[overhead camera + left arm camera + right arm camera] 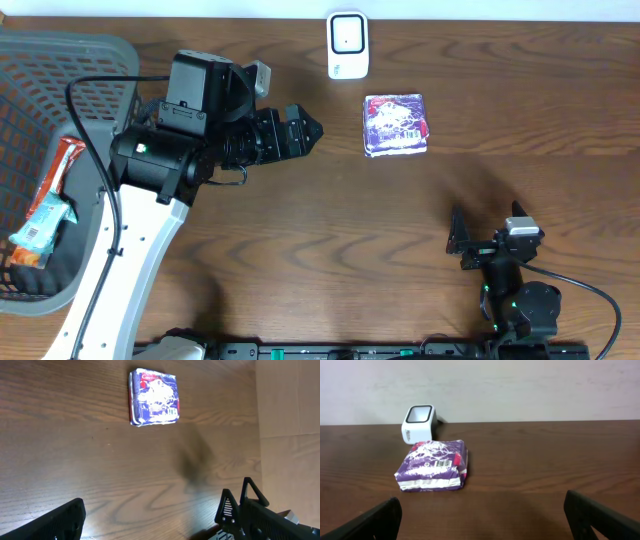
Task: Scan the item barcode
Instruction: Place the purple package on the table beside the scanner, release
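The item is a purple snack packet (396, 124) lying flat on the wooden table, with a white barcode scanner (347, 45) standing just behind it to the left. In the right wrist view the packet (434, 471) shows a barcode label on its upper face, and the scanner (418, 422) stands behind it. My left gripper (312, 130) hovers open left of the packet, pointing toward it. In the left wrist view the packet (153, 396) lies well ahead of the left gripper (152, 517). My right gripper (487, 218) is open near the front edge, and in its own view the right gripper (482, 515) holds nothing.
A grey mesh basket (95, 55) stands at the table's left end with wrapped snacks (50, 190) inside. A wall runs along the table's far edge behind the scanner. The left arm's cable loops over the basket rim.
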Robot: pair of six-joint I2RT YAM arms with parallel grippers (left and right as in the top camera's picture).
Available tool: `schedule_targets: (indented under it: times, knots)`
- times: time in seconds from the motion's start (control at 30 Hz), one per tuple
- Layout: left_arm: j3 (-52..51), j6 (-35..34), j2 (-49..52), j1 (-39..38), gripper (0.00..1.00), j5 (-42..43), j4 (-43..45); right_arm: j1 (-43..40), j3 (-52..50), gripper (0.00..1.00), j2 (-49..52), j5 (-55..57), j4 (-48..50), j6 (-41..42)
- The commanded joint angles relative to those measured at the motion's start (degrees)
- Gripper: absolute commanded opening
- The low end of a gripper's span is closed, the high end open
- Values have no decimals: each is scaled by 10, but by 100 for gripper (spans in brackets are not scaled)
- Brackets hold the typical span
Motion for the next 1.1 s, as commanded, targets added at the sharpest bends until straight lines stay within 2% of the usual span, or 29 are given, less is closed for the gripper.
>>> schedule_targets:
  times: [0.0,0.73,1.07]
  knots:
    - [2,-3,-4,0,98,-3,-4,-4,-3,99,-3,3,1,2]
    - [2,-3,-4,0,98,-4,-5,-4,-3,99,-3,3,1,2]
    - [2,-10,-4,21,98,-23,30,-4,-3,99,-3,3,1,2]
